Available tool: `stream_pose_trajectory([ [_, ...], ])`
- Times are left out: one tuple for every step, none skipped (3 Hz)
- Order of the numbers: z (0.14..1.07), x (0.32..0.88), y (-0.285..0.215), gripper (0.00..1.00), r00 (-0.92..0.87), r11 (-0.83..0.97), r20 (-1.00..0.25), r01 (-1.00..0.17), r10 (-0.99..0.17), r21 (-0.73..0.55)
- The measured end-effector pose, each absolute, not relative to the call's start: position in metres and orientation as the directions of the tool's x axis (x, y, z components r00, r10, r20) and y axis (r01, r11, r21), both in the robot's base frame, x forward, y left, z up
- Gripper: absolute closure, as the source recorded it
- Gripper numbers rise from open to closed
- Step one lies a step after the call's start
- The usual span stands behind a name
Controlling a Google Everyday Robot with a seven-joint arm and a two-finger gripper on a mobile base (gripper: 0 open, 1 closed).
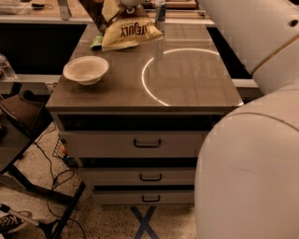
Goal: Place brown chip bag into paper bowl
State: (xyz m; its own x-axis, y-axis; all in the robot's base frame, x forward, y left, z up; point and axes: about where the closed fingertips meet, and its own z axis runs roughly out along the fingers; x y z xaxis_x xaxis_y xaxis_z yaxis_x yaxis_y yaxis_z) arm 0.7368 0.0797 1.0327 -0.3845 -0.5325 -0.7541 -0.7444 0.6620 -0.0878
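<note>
Camera view: gripper (129, 3) sits at the top edge of frame, mostly cropped, directly above the brown chip bag (127, 31); can't tell whether it's clamped on the bag. The bag is crinkly foil with a dark brown middle, dark lettering and pale yellow ends. It is tilted, with its lower edge at the far end of the matte grey-brown cabinet top (196, 88). Paper bowl (86, 70) is round, shallow, off-white and wide-rimmed; it sits nearer the camera, frame-left of the gripper, well apart from the bag. A green bag (96, 42) peeks out at the brown bag's left. A slim can (160, 14) stands upright just right of the bag. The arm's smooth white shells (247, 177) fill the right side, with the upper section angled toward the far edge.
</note>
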Motion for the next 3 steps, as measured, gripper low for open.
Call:
stream_pose_trajectory([
  [1.023, 0.726, 0.108, 1.0, -0.342, 0.612, -0.727, -0.78, -0.595, -0.133],
  [1.012, 0.715, 0.13, 1.0, -0.264, 0.539, -0.688, -0.814, -0.676, -0.217],
  [1.0, 0.711, 0.148, 1.0, -0.184, 0.463, -0.63, -0.829, -0.754, -0.313],
])
